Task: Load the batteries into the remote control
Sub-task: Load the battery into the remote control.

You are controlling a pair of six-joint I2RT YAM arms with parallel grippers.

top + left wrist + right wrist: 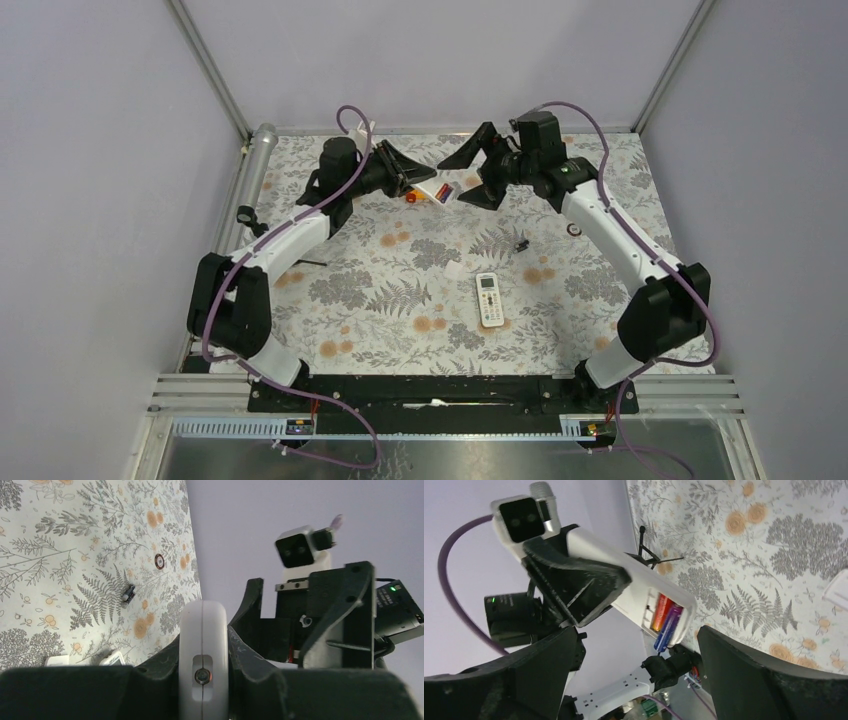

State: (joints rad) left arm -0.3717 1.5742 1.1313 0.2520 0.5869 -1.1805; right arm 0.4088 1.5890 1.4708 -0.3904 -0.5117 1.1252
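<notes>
Two tools, far centre, facing each other above the tabletop [380, 300].

- Right tool [636, 640]: jaws spread wide with nothing between them, just right of the remote's open end.
- Left tool [202, 652]: clamped on the remote [634, 580], holding it clear of the tabletop.
- Remote: long axis runs left to right, from the left tool toward the right tool. The battery bay is at the right-hand end, uncovered.
- Batteries [665, 617]: two, side by side in the bay, lying across the remote's length. The blue one pokes out past the bay's end, so it is likely not fully seated.
- Judgement: the right arm is free and nearer. A seating push would run into the bay, across the remote's axis.
- Second remote [489, 299]: on the near tabletop, well apart.
</notes>
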